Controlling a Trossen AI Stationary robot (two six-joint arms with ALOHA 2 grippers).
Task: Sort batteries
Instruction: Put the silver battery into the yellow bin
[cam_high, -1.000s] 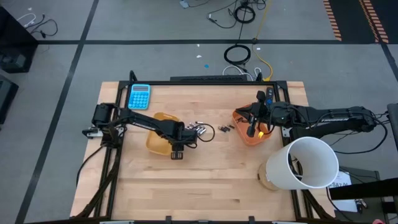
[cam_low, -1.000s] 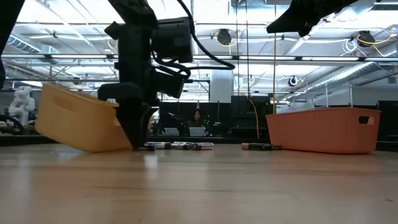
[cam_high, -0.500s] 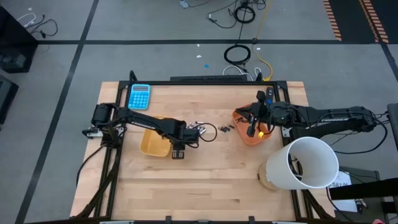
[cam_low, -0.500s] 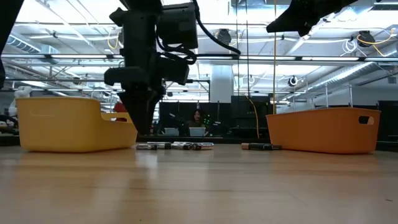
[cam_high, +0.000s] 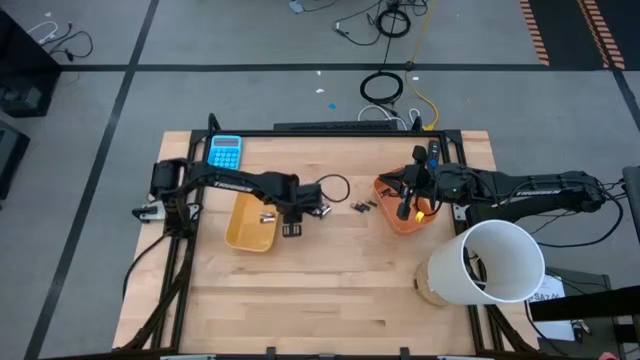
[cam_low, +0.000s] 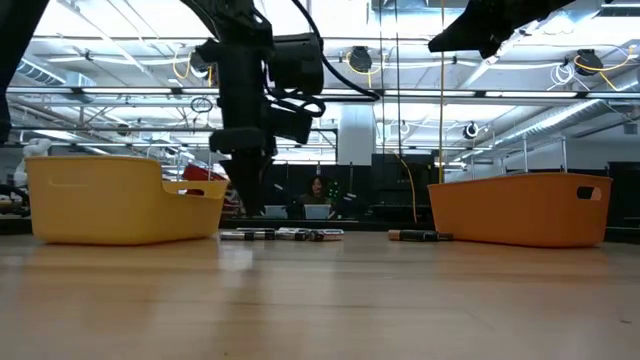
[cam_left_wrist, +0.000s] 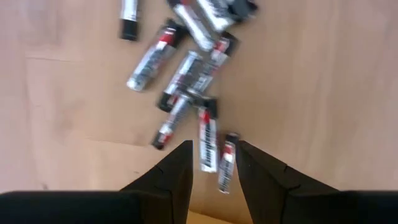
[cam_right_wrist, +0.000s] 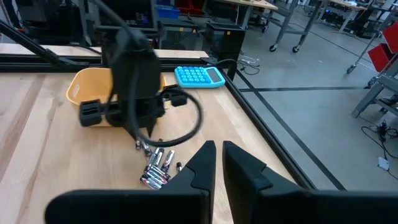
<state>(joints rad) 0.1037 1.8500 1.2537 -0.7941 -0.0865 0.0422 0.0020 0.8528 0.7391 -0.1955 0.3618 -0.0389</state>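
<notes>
Closest to our left end effector (cam_left_wrist: 214, 165), just under its fingertips, lies the heap of silvery batteries (cam_left_wrist: 186, 81) on the bare tabletop (cam_left_wrist: 323, 93). Its two dark fingers stand partly spread with nothing between them, and two batteries of the heap lie right in the line of the gap. The others fan out beyond in a loose, overlapping cluster, several touching or crossing.

In our judgement the step in hand is picking one battery out of this heap. To do it well, we should choose one at the near edge, lying apart from its neighbours. We should turn the fingers across its length, not along it, so they close on the round side. Coming straight down matters: a finger landing on a second battery would roll the pile or lift two at once. The fingers may need to spread a little more before descending.

Just beside this end effector, on the side away from the heap, sits the yellow tray (cam_high: 249, 222), with what look like two batteries already in it, so the carry would be short.

Farther off, a small group of dark batteries (cam_high: 362, 206) lies between the heap and the orange tray (cam_high: 410, 217). Our right end effector (cam_high: 404, 210) waits above that tray, well apart from the work, fingers nearly closed and empty. The blue calculator (cam_high: 224, 152) lies beyond, untouched.
</notes>
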